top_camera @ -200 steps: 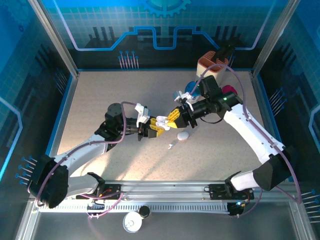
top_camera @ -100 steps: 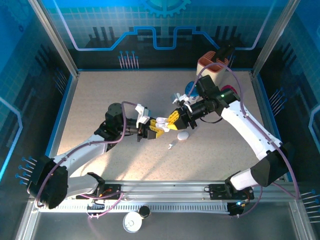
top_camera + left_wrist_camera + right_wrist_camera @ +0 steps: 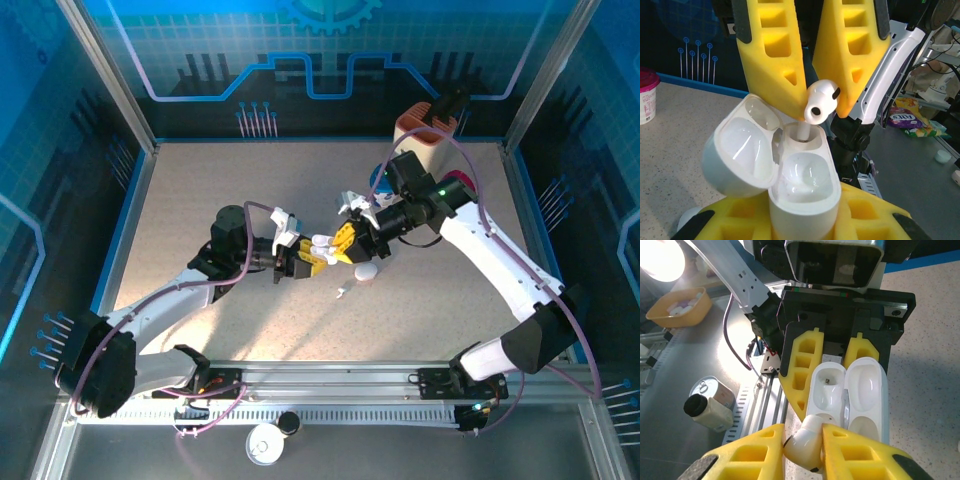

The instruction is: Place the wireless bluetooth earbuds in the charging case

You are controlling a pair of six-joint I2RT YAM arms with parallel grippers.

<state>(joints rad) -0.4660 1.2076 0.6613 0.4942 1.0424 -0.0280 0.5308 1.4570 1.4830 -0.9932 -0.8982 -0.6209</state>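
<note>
Glossy white all over the charging case (image 3: 800, 190), lid and wells alike. White too on the earbud (image 3: 821, 100), with a black dot and dark slit. Bright yellow on the fingers (image 3: 772, 55) of the right hand (image 3: 347, 240) and left hand (image 3: 305, 258). Beige speckle across the worktop (image 3: 200, 190). Magenta lid on a white tub (image 3: 646, 97).

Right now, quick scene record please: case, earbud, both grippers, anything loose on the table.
case: open, lid tipped back, held off the table
earbud: stem entering one slot, head above it
other slot: empty
left gripper: shut on case
right gripper: shut on earbud
on table: second white case, loose earbud
</note>
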